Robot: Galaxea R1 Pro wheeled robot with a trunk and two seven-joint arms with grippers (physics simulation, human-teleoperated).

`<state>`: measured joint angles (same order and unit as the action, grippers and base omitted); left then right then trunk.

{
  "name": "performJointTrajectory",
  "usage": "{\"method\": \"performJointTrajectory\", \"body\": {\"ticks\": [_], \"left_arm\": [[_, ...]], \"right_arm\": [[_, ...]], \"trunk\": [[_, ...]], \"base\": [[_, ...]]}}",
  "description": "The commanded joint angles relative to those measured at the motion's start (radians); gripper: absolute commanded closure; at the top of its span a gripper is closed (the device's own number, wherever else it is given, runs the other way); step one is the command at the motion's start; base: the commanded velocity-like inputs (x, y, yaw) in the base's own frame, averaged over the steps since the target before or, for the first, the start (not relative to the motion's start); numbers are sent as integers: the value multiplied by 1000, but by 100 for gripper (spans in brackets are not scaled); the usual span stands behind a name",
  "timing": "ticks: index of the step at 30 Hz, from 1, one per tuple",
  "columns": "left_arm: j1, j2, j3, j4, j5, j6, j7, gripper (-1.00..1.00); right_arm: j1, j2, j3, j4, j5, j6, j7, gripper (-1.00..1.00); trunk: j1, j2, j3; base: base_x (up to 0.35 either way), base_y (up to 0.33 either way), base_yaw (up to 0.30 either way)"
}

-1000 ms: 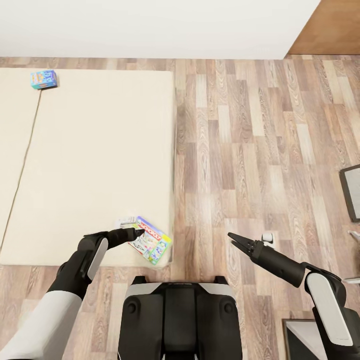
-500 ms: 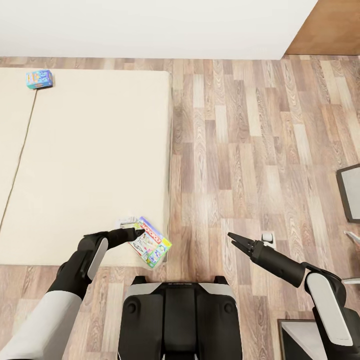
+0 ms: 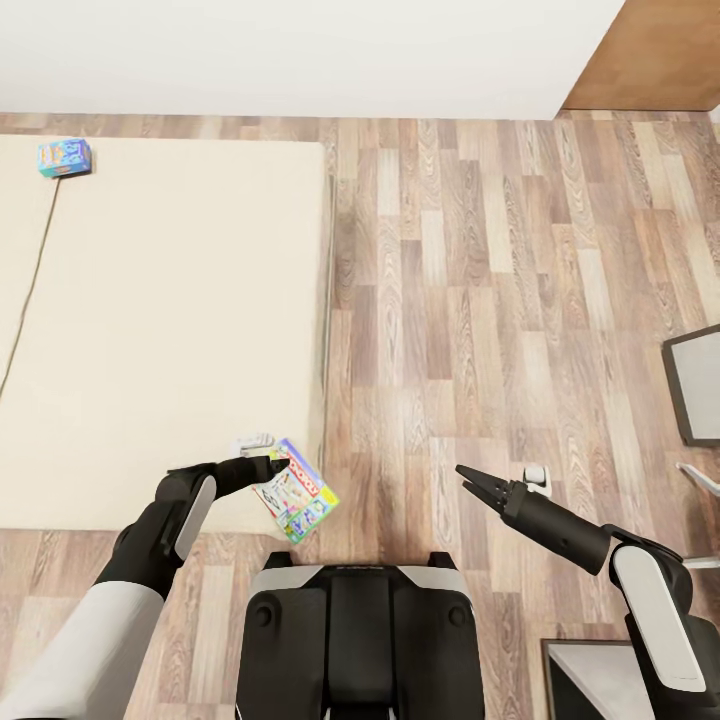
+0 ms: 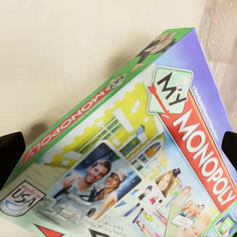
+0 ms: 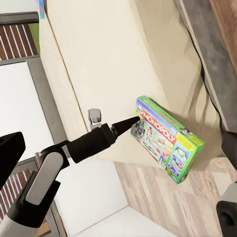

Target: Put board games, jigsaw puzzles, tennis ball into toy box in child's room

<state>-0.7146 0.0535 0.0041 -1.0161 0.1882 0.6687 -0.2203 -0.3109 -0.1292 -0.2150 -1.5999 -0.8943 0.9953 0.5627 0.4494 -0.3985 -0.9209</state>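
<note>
My left gripper [image 3: 278,464] is shut on one corner of the green-white Monopoly board game [image 3: 298,492], which hangs tilted at the near right corner of the cream bed [image 3: 170,300]. Up close, the left wrist view has the box lid [image 4: 138,148] between the finger edges. From the right wrist view, the box [image 5: 168,140] dangles beside the mattress [image 5: 98,59] from the left gripper's tip [image 5: 133,121]. A light-blue board game [image 3: 64,157] lies at the bed's far left. My right gripper [image 3: 468,480] is open over the floor, holding nothing.
Wood-plank floor [image 3: 480,300] stretches to the right of the bed. A dark-grey desk edge [image 3: 700,385] shows at the right border and another dark-framed top [image 3: 590,680] at the lower right. A white wall and a brown door [image 3: 660,50] stand at the back.
The whole view has shifted, so the camera moved: bed and floor slid left in the picture. The Monopoly box stayed with my left gripper and now overhangs the bed's right edge.
</note>
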Motion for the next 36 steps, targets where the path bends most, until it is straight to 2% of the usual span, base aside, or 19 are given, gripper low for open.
{"method": "performJointTrajectory", "body": {"ticks": [1,36], "left_arm": [[0,0,0,-1,5,6,-1,-100],[0,0,0,-1,5,6,-1,-100]], "right_arm": [[-1,0,-1,0,5,5,6,-100],[-1,-1,-1,0,5,5,6,-100]], "trunk": [[1,-2,-1],[1,-2,-1]], "base": [[0,-56,0],[0,-12,0]]}}
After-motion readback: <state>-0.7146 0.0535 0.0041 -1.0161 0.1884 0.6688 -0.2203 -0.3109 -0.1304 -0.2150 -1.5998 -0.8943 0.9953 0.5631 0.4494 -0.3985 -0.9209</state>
